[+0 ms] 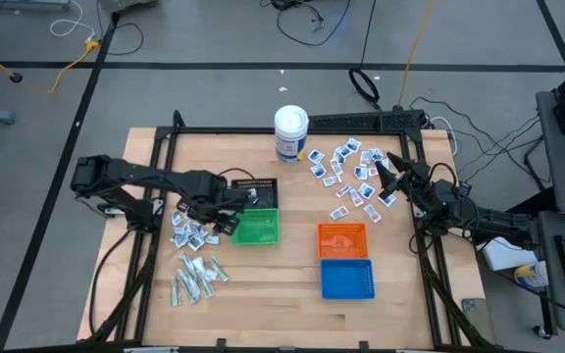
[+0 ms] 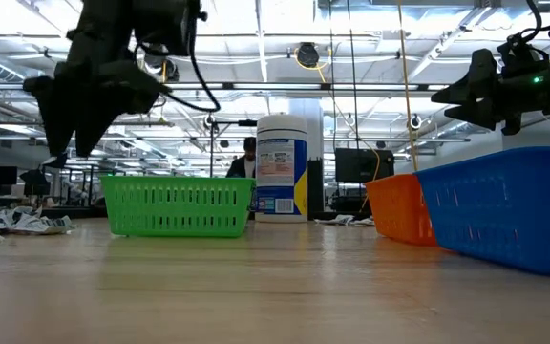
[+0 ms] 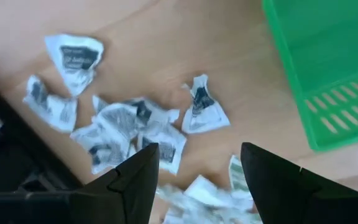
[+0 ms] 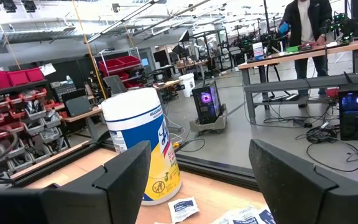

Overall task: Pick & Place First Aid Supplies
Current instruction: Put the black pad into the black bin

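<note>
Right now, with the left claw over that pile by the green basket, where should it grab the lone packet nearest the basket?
Probably from straight above, pinching the packet across its raised crumpled middle; it lies apart from the clump, and the open left claw hovers just short of it.

**Both arms reach inward, fingers parted**

The left arm (image 1: 135,178) stretches from the table's left edge toward the middle, its forearm low and nearly level. The left gripper (image 1: 226,218) points downward above the tabletop, its two dark fingers (image 3: 135,180) spread apart with nothing between them.

The right arm (image 1: 479,221) comes in from the right edge, angled toward the far side. The right gripper (image 1: 385,174) is raised and aimed outward, its fingers (image 4: 120,180) likewise apart and empty.
</note>
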Available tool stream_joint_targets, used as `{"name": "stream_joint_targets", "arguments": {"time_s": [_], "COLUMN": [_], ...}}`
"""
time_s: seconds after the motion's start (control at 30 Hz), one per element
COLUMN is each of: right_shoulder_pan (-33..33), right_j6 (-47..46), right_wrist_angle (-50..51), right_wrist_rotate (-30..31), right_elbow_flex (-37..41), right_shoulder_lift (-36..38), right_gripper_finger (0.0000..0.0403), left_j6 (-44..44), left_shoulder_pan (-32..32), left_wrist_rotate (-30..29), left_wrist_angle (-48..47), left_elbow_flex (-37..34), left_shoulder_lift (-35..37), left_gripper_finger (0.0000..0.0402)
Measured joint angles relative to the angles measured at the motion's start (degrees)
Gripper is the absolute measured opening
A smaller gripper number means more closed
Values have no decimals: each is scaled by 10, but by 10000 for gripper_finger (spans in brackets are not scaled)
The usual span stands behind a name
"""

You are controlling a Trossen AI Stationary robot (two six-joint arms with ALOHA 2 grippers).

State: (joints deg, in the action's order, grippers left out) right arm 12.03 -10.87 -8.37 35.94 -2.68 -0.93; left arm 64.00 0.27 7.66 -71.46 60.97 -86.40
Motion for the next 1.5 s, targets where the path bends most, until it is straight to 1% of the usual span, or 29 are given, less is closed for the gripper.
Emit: {"name": "stream_joint_targets", "arguments": {"time_s": [0.33,0.63,0.83,0.97,1.03,1.1,1.4,1.43,1.5], "right_shoulder_pan": [0,0,0,0,0,0,0,0,0], "right_j6": [0,0,0,0,0,0,0,0,0], "right_wrist_angle": [0,0,0,0,0,0,0,0,0], "right_wrist_rotate": [0,0,0,0,0,0,0,0,0], "right_elbow_flex": [0,0,0,0,0,0,0,0,0], "right_shoulder_lift": [0,0,0,0,0,0,0,0,0], "right_gripper_finger": [267,267,267,267,267,267,267,267,267], "left_j6": [15,26,26,25,25,26,12,10,8], "left_shoulder_pan": [0,-4,-12,-17,-19,-19,-19,-19,-19], "left_wrist_rotate": [-2,-1,-1,14,20,25,16,16,16], "left_wrist_angle": [119,221,255,267,268,268,268,269,269], "left_elbow_flex": [-100,-163,-184,-201,-209,-214,-219,-219,-219], "left_shoulder_lift": [3,3,6,12,24,31,70,70,71], "left_gripper_finger": [230,230,230,224,207,179,21,11,7]}}
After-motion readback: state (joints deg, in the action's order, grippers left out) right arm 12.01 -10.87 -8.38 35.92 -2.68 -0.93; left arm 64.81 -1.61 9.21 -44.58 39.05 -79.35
